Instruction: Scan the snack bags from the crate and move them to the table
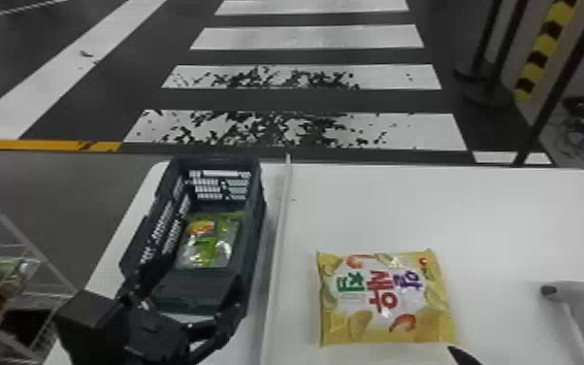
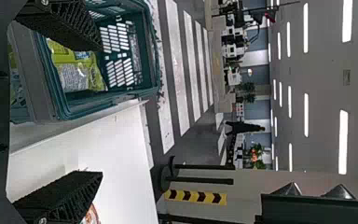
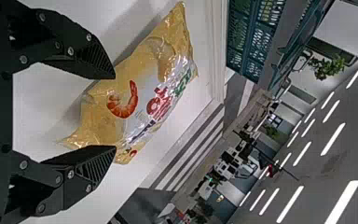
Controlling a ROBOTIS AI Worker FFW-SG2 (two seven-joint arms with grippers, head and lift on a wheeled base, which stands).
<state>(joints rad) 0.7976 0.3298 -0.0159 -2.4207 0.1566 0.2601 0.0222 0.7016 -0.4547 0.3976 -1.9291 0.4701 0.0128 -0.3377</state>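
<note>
Yellow bag [image 1: 385,298] is lying crosswise on the table [image 1: 490,218], just ahead of the right gripper [image 3: 114,113], the nearer one, whose fingers are standing spread toward it, while the left gripper [image 2: 99,110], fingers also apart, is hanging at the crate's [image 1: 254,204] near end.

Crosswalk stripes [image 1: 305,37] and ceiling lights [image 2: 343,142] show a large hall.

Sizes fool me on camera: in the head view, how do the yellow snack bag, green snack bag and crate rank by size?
1. Crate
2. Yellow snack bag
3. Green snack bag, lying inside the crate
</note>
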